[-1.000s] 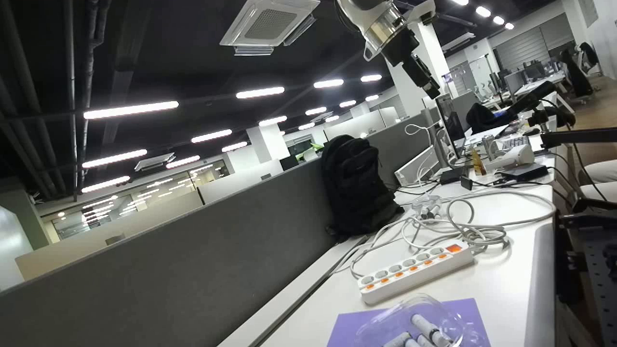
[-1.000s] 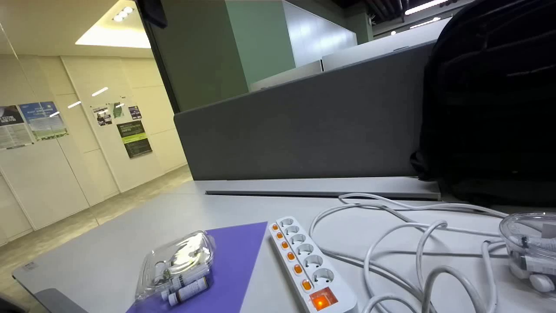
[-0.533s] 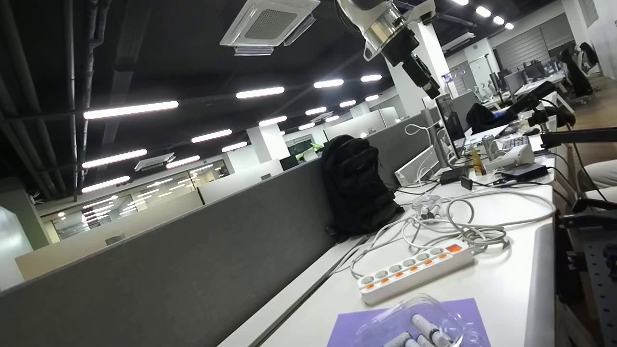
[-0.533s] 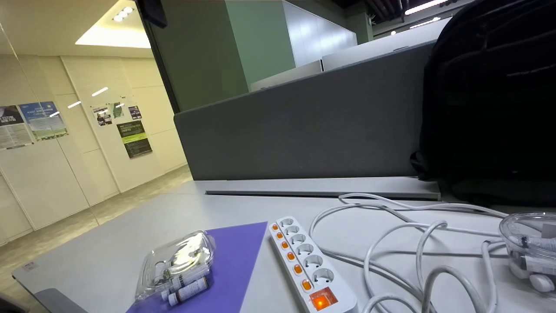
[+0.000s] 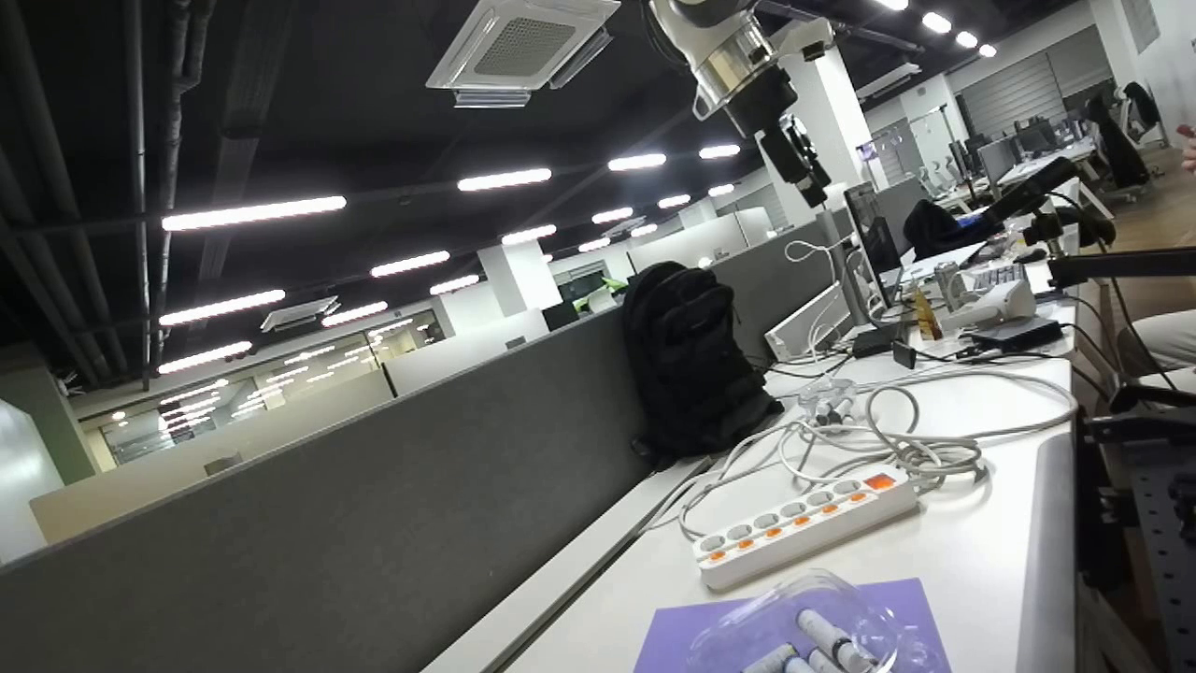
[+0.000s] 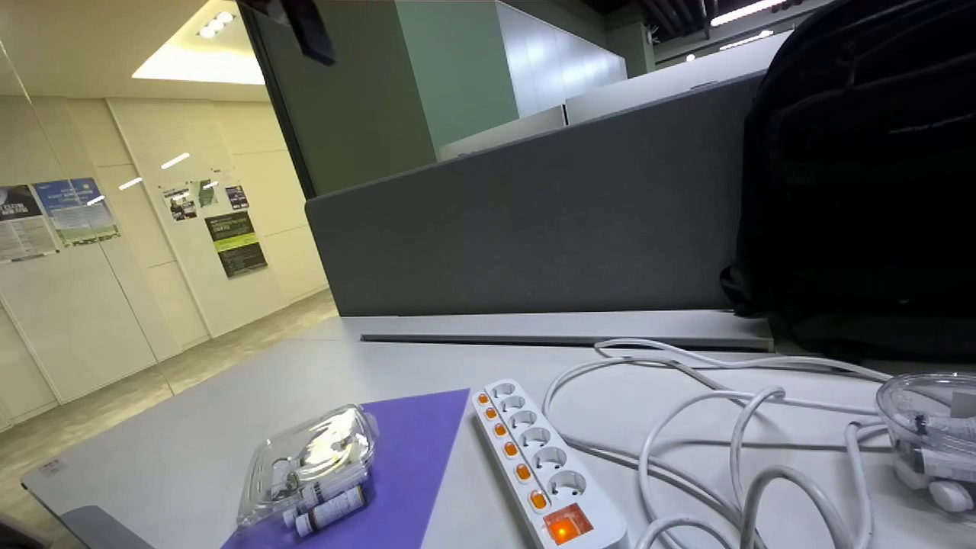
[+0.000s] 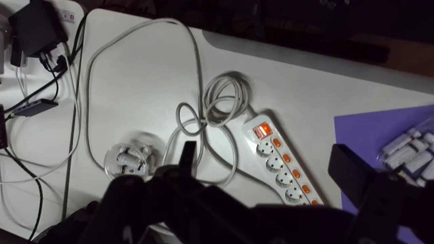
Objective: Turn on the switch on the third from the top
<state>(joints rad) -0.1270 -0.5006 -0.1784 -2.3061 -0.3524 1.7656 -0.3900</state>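
A white power strip (image 7: 287, 166) lies on the white desk and shows in both exterior views (image 5: 813, 542) (image 6: 534, 474). It has a row of orange switches beside its round sockets, and a larger main switch (image 7: 262, 130) glows orange at the cable end. The third orange switch (image 7: 296, 174) from that end is visible in the wrist view; the far end of the strip is hidden behind my gripper there. My gripper (image 7: 265, 154) is open and empty, fingers on either side of the strip in the picture. In an exterior view the gripper (image 5: 815, 190) is high above the desk.
A looped grey cable (image 7: 225, 101) lies by the strip. A clear container (image 7: 126, 162) sits among cables. A clear box with white tubes (image 6: 313, 465) rests on a purple sheet (image 6: 415, 457). A black backpack (image 5: 696, 365) leans on the grey partition (image 6: 534, 221) behind the desk.
In the last half second my gripper has moved slightly left and down in an exterior view, and right and down in an exterior view. It has turned a little. The strip has not moved.
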